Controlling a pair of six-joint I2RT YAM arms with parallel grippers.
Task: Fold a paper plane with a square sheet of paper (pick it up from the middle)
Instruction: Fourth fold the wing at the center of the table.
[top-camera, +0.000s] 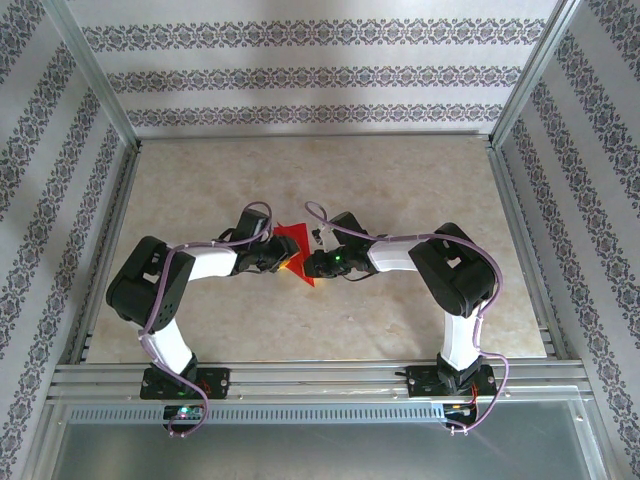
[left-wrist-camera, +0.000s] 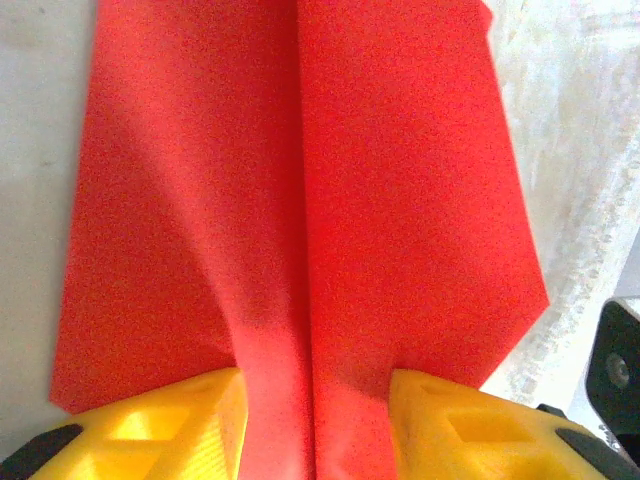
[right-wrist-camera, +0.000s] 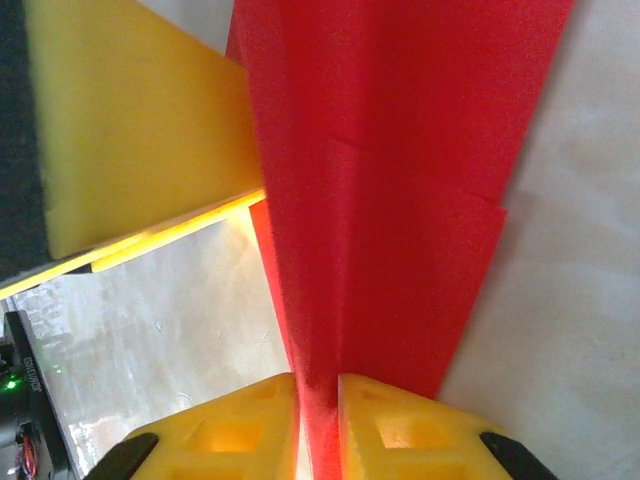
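Observation:
The square sheet of paper is folded into a bright red pointed paper plane (top-camera: 292, 240) with a raised centre crease, lying mid-table. Both grippers meet at it from opposite sides. My left gripper (top-camera: 283, 262) straddles the crease (left-wrist-camera: 300, 200). Its yellow fingers (left-wrist-camera: 180, 420) stand well apart, and the doubled paper (left-wrist-camera: 315, 420) bulges loosely between them. My right gripper (top-camera: 308, 268) has the thin upright fold (right-wrist-camera: 318, 420) between its fingers (right-wrist-camera: 240, 430). These are barely apart, with a sliver of light beside the paper. A left finger (right-wrist-camera: 140, 130) shows against the paper's far side.
The beige tabletop (top-camera: 400, 190) lies inside a metal frame with patterned walls (top-camera: 320, 80). Both arm bases sit on the rail at the near edge (top-camera: 320, 385). A black part of the right gripper (left-wrist-camera: 620, 360) is close beside the paper.

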